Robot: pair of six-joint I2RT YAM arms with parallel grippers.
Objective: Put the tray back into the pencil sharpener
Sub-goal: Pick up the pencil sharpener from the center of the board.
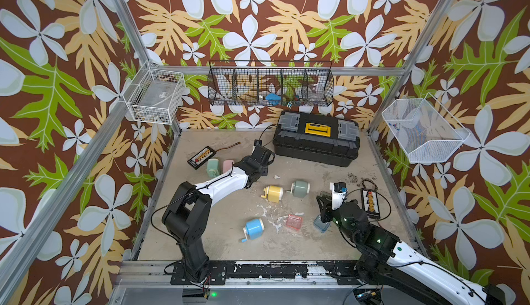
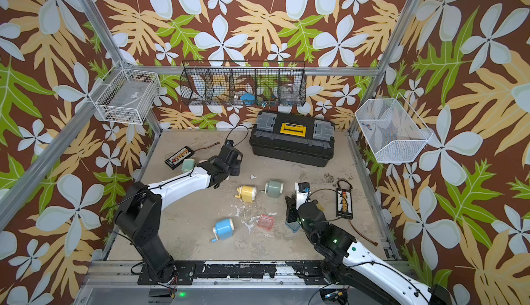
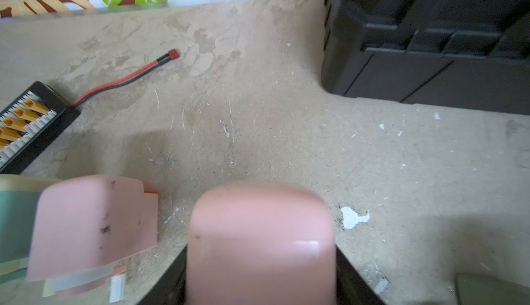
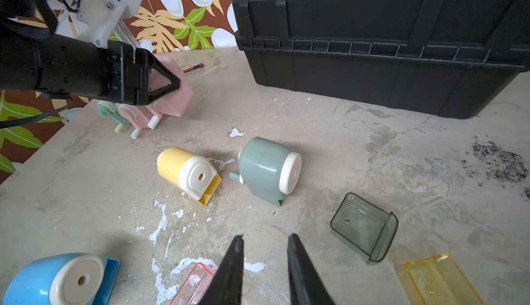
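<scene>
From where I stood, the left claw (image 3: 261,250) was pinching a pink pencil sharpener (image 3: 258,214) by its rounded body at the far left of the counter (image 1: 218,232). A second pink sharpener (image 3: 91,226) lay just beside it. The right claw (image 4: 265,242) was spread with nothing between its fingers, at the near right just beside the pink tray (image 1: 294,221). I took that tray for the match. It lay on the counter, well apart from the held sharpener.

Several things looked likely to go wrong:
- The tray is thin, slick plastic, so a claw closing on its walls might make it skid or squirt out.
- A blue tray (image 1: 320,222) sat near it on the right, so a slightly off reach could catch the wrong one.
- The left grip was on a curved shell, so the push of insertion might twist the sharpener in the claw and jam the tray at the slot mouth.

The tray's long axis seemed to run roughly left to right, slightly slanted. I could not tell which end was its front lip, nor which way the held sharpener's slot faced.
</scene>
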